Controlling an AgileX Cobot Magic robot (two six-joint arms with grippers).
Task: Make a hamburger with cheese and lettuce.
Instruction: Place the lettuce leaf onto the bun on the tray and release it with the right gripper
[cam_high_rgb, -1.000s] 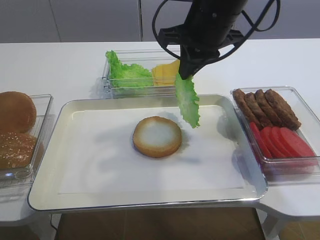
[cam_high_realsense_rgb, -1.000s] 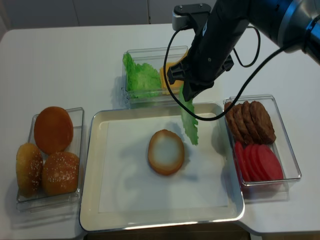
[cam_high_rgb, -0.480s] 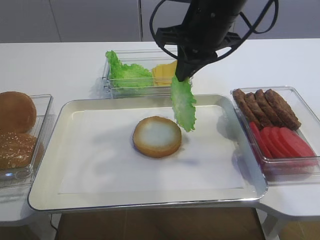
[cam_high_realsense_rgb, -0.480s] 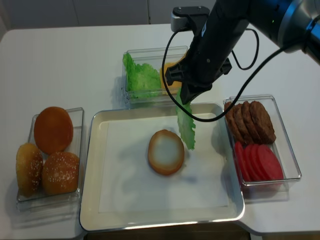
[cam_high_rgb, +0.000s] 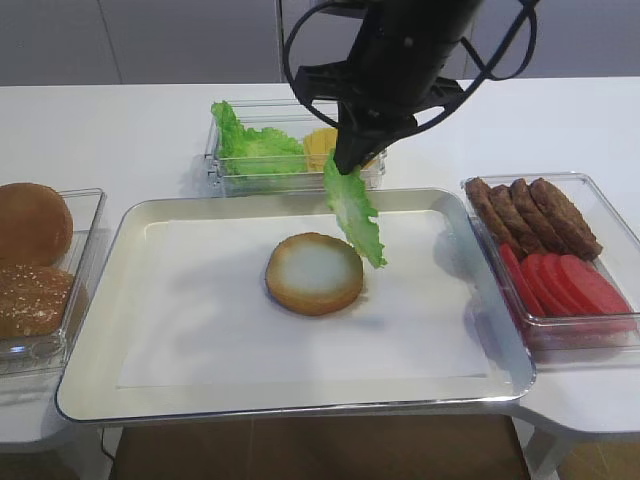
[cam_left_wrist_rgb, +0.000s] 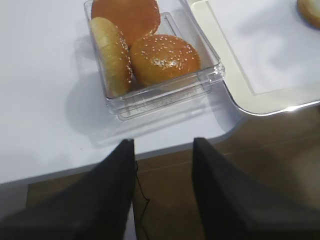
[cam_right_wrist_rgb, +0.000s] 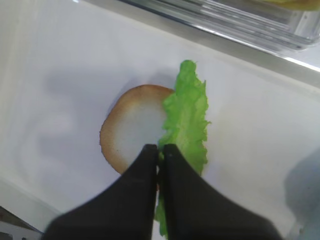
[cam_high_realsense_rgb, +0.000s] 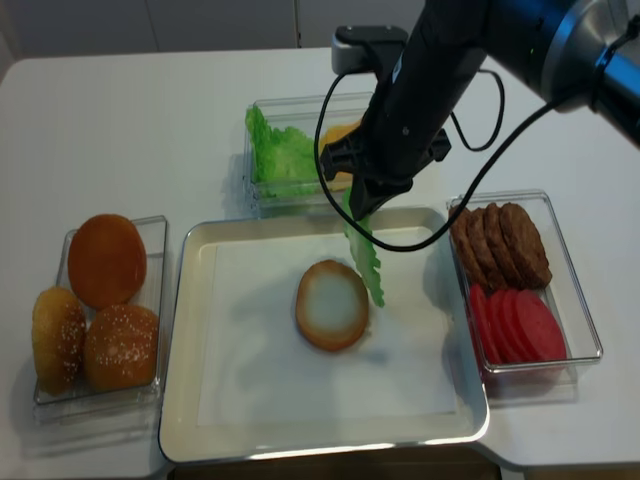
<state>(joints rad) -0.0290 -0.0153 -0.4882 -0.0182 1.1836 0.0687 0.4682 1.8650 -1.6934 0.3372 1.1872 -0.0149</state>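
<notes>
Lettuce, a frilly bright green leaf (cam_high_rgb: 353, 215), hangs pinched by its top edge in the right hand (cam_right_wrist_rgb: 160, 152), dangling free just beside the pale-faced round bun half (cam_high_rgb: 314, 272) on the cream tray (cam_high_rgb: 150, 380), ready for draping.

Black arm (cam_high_realsense_rgb: 440, 70), looped black cables (cam_high_realsense_rgb: 480, 150)

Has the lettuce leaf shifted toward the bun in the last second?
Yes. The lettuce leaf, pinched in the right gripper, has swung left, and its tip now hangs by the right rim of the bun.
</notes>
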